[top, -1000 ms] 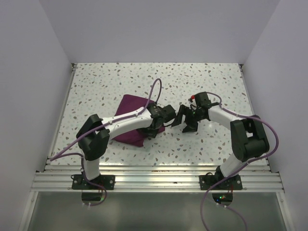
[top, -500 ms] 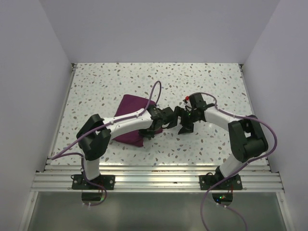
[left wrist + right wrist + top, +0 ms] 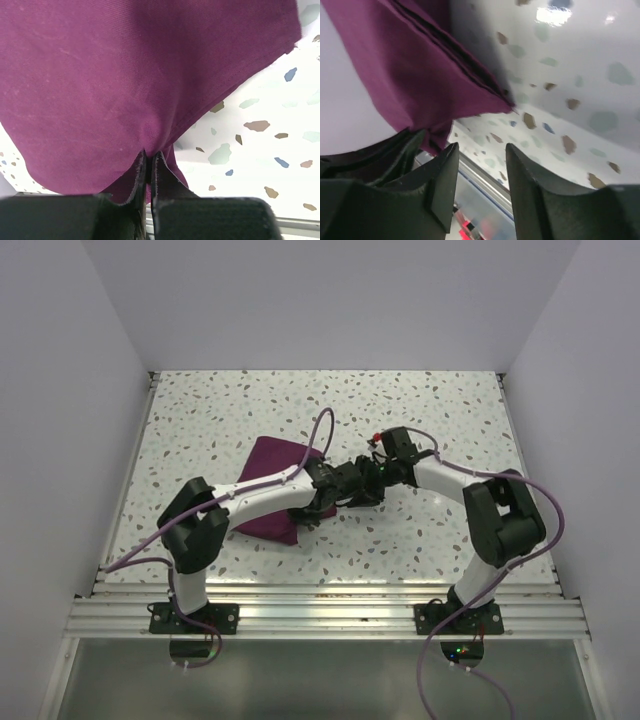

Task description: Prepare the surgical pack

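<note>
Top external view: surgical pack point(image 3: 272, 458), one item, a dark purple cloth bundle folded to a rough rectangle, lying on the speckled table point(image 3: 430, 410) left of centre, its long side running from the far left toward the near right; the left arm crosses over its middle. Contents: whatever the cloth encloses is hidden by the folds. Left wrist view: the pack point(image 3: 125, 75) fills most of the picture as smooth purple fabric with a stitched hem along its right edge; the left gripper point(image 3: 148, 157) is clenched on a pinch of this cloth, its two dark fingers pressed together with fabric puckered between them. Right wrist view: a layered corner of the pack point(image 3: 410, 65) is held up off the table point(image 3: 580, 75), several cloth edges stacked; the right gripper point(image 3: 481, 155) stands released, its fingers apart with bare table in the gap, the cloth corner just beside one finger and not between them. Top external view again: left gripper point(image 3: 345, 485) and right gripper point(image 3: 372, 480) meet closely at the pack's right end. Surroundings: purple cables point(image 3: 325, 430) on both arms, metal rail point(image 3: 330, 615) along the near edge.
</note>
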Motion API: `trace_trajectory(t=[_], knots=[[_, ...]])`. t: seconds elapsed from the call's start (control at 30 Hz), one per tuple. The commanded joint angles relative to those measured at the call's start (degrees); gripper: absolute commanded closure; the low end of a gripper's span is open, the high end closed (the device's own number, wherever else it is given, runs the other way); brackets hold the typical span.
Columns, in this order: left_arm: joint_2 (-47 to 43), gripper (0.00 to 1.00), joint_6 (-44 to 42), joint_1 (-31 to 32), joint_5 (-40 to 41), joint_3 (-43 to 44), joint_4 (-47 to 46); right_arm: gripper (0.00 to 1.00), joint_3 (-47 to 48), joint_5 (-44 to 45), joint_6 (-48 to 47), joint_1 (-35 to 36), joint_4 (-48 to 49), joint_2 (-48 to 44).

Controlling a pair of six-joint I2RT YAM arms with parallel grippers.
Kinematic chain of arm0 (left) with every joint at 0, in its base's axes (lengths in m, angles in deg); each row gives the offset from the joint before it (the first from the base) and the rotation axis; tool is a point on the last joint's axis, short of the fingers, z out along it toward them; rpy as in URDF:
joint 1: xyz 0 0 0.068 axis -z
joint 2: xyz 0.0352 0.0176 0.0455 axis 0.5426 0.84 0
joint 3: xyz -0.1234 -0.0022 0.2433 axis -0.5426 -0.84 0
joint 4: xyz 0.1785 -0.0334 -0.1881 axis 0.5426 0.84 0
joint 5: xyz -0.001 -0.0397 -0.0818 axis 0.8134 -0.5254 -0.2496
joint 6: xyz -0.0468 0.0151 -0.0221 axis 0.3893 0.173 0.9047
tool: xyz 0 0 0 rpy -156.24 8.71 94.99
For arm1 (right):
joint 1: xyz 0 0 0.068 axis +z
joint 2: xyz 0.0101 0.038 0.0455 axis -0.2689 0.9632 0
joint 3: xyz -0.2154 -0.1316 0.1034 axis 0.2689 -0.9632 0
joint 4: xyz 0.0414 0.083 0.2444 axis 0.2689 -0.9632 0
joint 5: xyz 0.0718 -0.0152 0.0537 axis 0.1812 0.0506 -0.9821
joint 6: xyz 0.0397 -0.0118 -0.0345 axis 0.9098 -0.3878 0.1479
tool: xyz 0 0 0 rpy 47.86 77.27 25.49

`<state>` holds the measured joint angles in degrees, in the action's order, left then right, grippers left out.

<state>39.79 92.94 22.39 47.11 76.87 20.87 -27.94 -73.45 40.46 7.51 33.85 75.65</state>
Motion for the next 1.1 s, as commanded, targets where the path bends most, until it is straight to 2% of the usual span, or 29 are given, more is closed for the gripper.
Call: trace_trajectory(t=[0.0,0.2,0.5,0.63,0.7,0.73,0.87,1.03,1.07], knots=[[-4.7,1.00,-0.1,-0.5,1.5,1.9,-0.4,0.65,3.9,-4.2,5.7,2.4,6.3,1.7],[-7.3,1.00,-0.9,-1.1,2.3,3.6,0.0,0.82,5.6,-5.9,12.9,5.3,14.3,5.6],[-7.6,1.00,-1.8,-1.2,1.7,4.8,-0.8,0.88,9.9,-6.5,20.4,10.4,24.7,12.5],[-7.4,1.00,-2.0,-1.2,1.6,5.6,-0.9,0.90,14.8,-5.4,22.5,13.4,26.6,18.0],[-7.6,1.00,-2.4,-1.2,0.9,6.1,-2.2,0.90,16.5,-4.3,25.7,15.2,33.7,20.5],[-7.6,1.00,-2.7,-1.2,0.9,6.6,-2.3,0.90,16.7,-4.3,27.1,15.8,33.8,20.9],[-6.6,1.00,-3.3,-1.2,0.9,9.3,-1.4,0.89,16.8,-4.4,33.2,17.1,48.6,22.9],[-6.0,1.00,-3.7,-1.1,0.2,9.3,-2.0,0.79,19.6,-1.7,30.0,17.4,43.8,28.5],[-5.8,1.00,-3.8,-1.1,-0.2,8.7,-2.5,0.73,19.6,-1.2,30.1,17.3,45.3,29.2]])
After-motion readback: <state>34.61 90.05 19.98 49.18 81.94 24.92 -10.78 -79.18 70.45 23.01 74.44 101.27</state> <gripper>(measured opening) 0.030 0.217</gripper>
